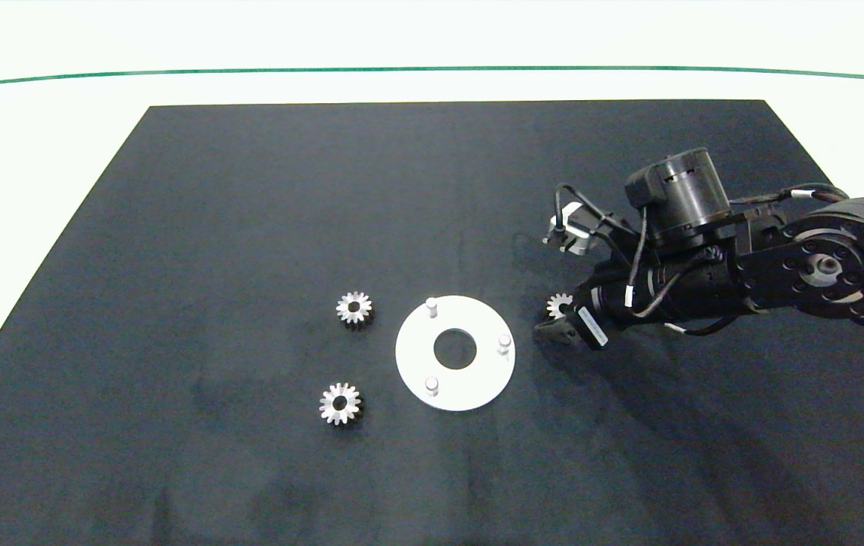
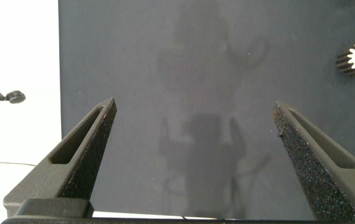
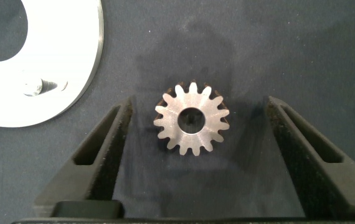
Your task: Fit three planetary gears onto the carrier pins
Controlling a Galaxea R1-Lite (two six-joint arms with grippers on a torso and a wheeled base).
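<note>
- Right gripper [image 3: 192,143], two grey fingers on a dark arm: jaws apart, one on each side of a small silvery metal spur gear [image 3: 191,119] lying flat on the dark mat [image 1: 249,227]. Neither pad touches the teeth — a bracketing stance that, by judgement, prepares a squeeze across the gear's width.
- That gear lies between the jaws, bore upward, just beside the flat white ring-shaped disc [image 1: 477,387], on the side the right arm comes from.
- Three short white cylindrical pegs stand upright on the disc: the peg nearest this gripper [image 1: 504,343], a front peg [image 1: 432,386] and a far peg [image 1: 432,305]. All three are bare, so no gear is yet installed.
- Two more silvery spur gears rest flat on the mat beyond the disc — one nearer the front [image 1: 340,403], one further back [image 1: 354,307] — well apart from either gripper.
- Left gripper [image 2: 193,155]: jaws apart over bare mat at the front left corner, idle and holding nothing.
</note>
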